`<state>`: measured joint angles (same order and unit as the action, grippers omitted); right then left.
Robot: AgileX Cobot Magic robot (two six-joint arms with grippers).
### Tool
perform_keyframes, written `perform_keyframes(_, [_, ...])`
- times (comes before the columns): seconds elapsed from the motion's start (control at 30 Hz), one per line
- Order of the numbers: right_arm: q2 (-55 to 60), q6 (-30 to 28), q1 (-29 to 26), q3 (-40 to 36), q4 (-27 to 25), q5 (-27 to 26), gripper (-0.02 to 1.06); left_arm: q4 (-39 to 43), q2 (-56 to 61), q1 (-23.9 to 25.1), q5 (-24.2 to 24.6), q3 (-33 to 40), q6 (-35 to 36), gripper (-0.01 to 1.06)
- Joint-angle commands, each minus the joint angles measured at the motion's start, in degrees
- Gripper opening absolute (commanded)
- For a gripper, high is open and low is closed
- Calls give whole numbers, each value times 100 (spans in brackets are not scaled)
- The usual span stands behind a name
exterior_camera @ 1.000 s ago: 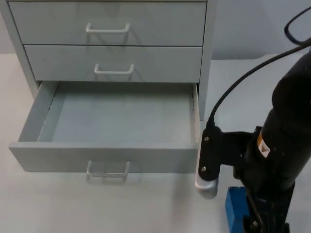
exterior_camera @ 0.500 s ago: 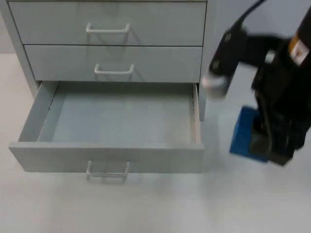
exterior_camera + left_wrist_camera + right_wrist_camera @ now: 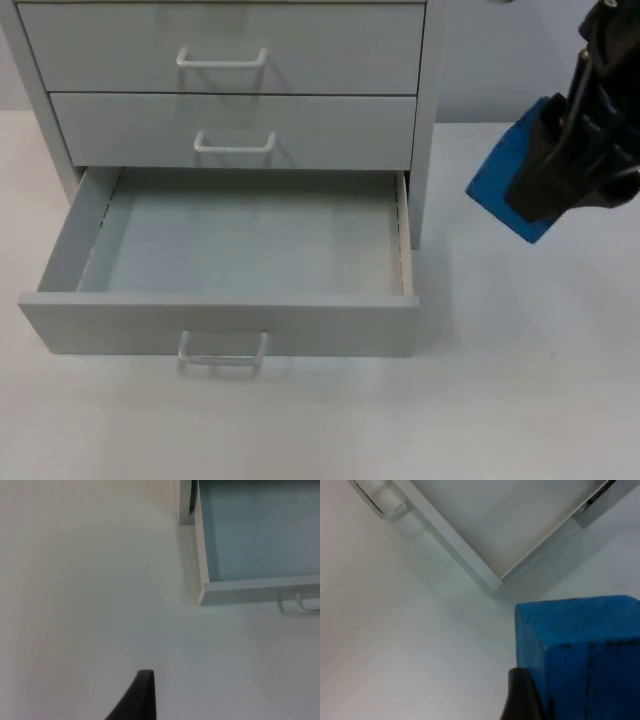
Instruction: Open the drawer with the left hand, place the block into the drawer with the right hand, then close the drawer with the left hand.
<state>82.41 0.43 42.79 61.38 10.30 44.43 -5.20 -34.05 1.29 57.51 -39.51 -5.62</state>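
White counter (image 3: 520, 400) runs back to a grey partition wall, and a pale grey cabinet (image 3: 425, 120) of 3 drawers stands on it.

Off the counter, to the right of the cabinet and level with its middle drawer (image 3: 235, 130) in the top view, hangs the blue block (image 3: 500, 185), tilted with 1 corner pointing down. The right end effector (image 3: 560, 180) is pinching it; its dark fingers cover the block's right side. In the right wrist view the block (image 3: 580, 650) sits against a black fingertip (image 3: 522, 695), with the corner of the open drawer (image 3: 495, 580) and its handle (image 3: 385, 505) beyond it.

The bottom drawer (image 3: 220, 325) is pulled well out, its pale floor bare and its white handle (image 3: 222, 352) facing forward. So opening looks done, and carrying the block across is the step in hand.

What the next move turns on: the drawer's open tray lies to the left of the held block and lower, with the drawer's right wall (image 3: 404, 235) between them. The block would need to pass over that wall before being lowered, and its down-pointing corner is the part most likely to catch the rim.

The left end effector (image 3: 140, 700) waits over bare counter, outside the drawer's front corner (image 3: 202, 597); whether it is spread or pressed together I cannot tell.
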Motion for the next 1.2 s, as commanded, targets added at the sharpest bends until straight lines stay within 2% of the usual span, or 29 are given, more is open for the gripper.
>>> perform_keyframes(0.0, [-44, 62, 39, 26, -166, -212, 0, 12, 37, 12, -86, -6, 32, 105])
perform_keyframes(0.07, [-44, 62, 39, 26, -511, -426, 0, 12, 37, 12, -99, -6, 32, 105])
perform_keyframes(0.1, [-44, 62, 39, 26, -511, -426, 0, 12, 37, 12, -99, -6, 32, 105])
perform_keyframes(0.23, [21, 114, 53, 26, -1247, -994, 0, 12, 37, 12, -137, -6, 32, 105])
perform_keyframes(0.27, [21, 114, 53, 26, -1247, -994, 0, 12, 37, 12, -137, -6, 32, 105])
perform_keyframes(0.33, [246, 527, 178, 26, -1030, -1181, 0, 12, 37, 12, -137, -6, 32, 105])
perform_keyframes(0.4, [542, 1345, 328, 26, -271, -1441, 0, 24, 37, 12, -136, -6, 32, 105])
perform_keyframes(0.43, [542, 1345, 328, 26, -271, -1441, 0, 24, 37, 12, -136, -6, 32, 105])
perform_keyframes(0.6, [1484, 4660, 575, 26, 2240, -2368, 0, 35, 37, 12, -147, -6, 32, 105])
perform_keyframes(0.63, [1484, 4660, 575, 26, 2240, -2368, 0, 35, 37, 12, -147, -6, 32, 105])
perform_keyframes(0.7, [1856, 5860, 575, 54, 3274, -2820, 0, 36, 37, 12, -146, -6, 20, 105])
perform_keyframes(0.77, [2238, 7064, 575, 241, 4179, -2823, 0, 36, 37, 12, -195, -6, 7, 105])
perform_keyframes(0.8, [2424, 7584, 575, 401, 4641, -2658, 0, 36, 37, 12, -215, -6, 7, 105])
perform_keyframes(0.83, [2424, 7584, 575, 401, 4641, -2658, 0, 36, 37, 12, -215, -6, 7, 105])
perform_keyframes(0.87, [2685, 7988, 575, 577, 4987, -2504, 0, 36, 37, 12, -229, -6, 7, 105])
perform_keyframes(0.93, [3070, 8303, 575, 960, 5148, -2382, 0, 36, 37, 12, -236, -6, 7, 105])
perform_keyframes(1.1, [3678, 8287, 575, 1625, 5074, -2382, 1, 36, 37, 12, -236, -6, 7, 105])
perform_keyframes(1.17, [3914, 8287, 585, 1864, 5058, -2382, 8, 36, 37, 12, -236, -6, 7, 105])
